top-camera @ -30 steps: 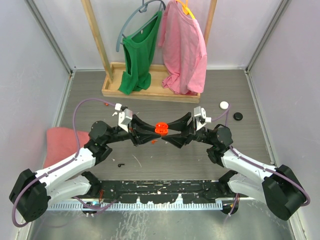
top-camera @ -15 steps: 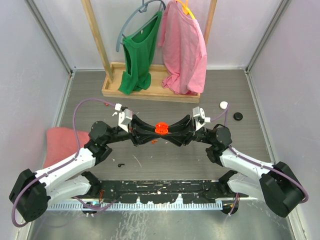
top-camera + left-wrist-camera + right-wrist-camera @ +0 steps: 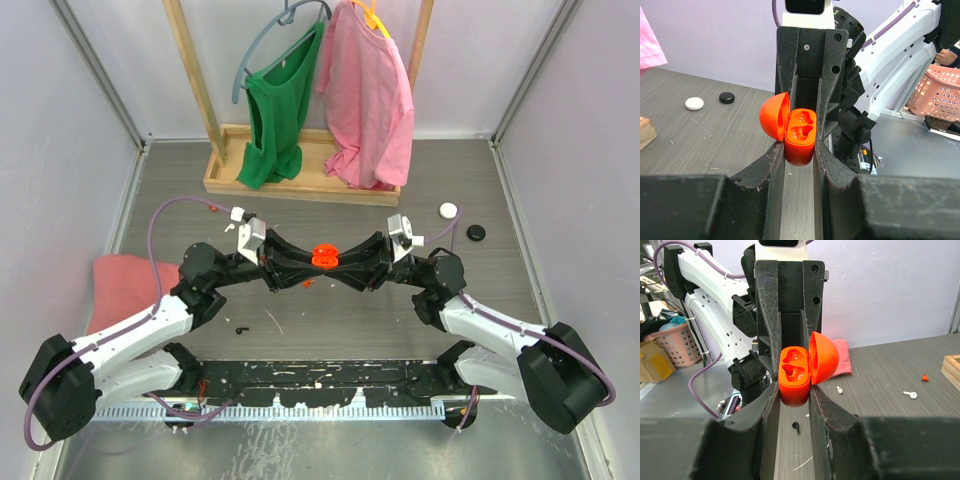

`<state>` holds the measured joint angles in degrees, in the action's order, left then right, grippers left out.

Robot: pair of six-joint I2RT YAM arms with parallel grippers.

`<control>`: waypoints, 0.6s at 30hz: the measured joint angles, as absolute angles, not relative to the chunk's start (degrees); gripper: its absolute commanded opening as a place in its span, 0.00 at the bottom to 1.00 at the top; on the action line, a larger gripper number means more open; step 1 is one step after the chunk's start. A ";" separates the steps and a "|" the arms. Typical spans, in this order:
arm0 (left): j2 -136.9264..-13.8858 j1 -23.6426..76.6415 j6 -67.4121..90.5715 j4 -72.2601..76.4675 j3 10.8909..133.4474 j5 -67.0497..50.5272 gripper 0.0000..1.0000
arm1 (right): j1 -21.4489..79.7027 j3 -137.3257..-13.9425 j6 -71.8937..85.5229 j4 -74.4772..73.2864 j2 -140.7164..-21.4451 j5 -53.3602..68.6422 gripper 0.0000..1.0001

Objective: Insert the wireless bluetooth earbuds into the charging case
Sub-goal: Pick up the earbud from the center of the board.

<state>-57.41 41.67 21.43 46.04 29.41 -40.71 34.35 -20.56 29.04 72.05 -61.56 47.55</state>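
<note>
Orange charging case (image 3: pixel 322 256), one, between left gripper (image 3: pixel 799 150) and right gripper (image 3: pixel 794 387).

Bright, even light is cast from overhead, and only soft shadows are thrown on the table (image 3: pixel 450 180). In both wrist views the near fingers (image 3: pixel 762 175) are blurred, while the charging case (image 3: pixel 799 131) is rendered sharp.

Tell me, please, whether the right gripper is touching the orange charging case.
Touching. The right wrist view shows the right gripper closed on the open charging case, both jaws pressed flat against its sides with no gap.
</note>
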 measured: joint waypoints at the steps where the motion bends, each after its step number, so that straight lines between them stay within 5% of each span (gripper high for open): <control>1: -57.41 41.69 21.41 46.02 29.43 -40.71 0.08 | 34.33 -20.56 29.04 72.12 -61.56 47.62 0.10; 4: -57.36 41.76 21.15 45.63 29.43 -40.62 0.18 | 34.26 -20.56 28.97 72.14 -61.56 47.72 0.01; 18: -48.88 42.63 16.03 31.79 27.46 -34.30 0.56 | 33.23 -16.21 26.26 71.46 -58.72 43.64 0.01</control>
